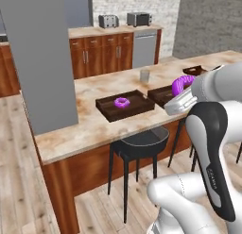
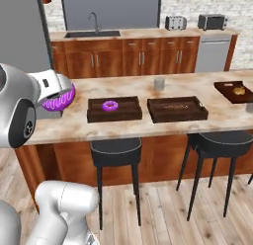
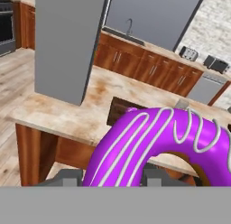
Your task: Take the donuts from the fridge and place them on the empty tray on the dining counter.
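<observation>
At the far left of the right base view, a purple donut is seen clenched in the gripper, held in the air just off the left end of the dining counter; the fingers themselves are mostly hidden behind the white hand. In the hand view the held donut looms large, white icing lines across it — its lower edge is cut off, and only the finger tips can be made out beside it. Further right, a second donut is found lying inside the empty tray. Beside that, another dark tray is seen, its contents hard to make out. Behind the two trays a small grey cup is noted. At the far right, a third tray with tan food is cut off by the frame edge — little more can be told.
</observation>
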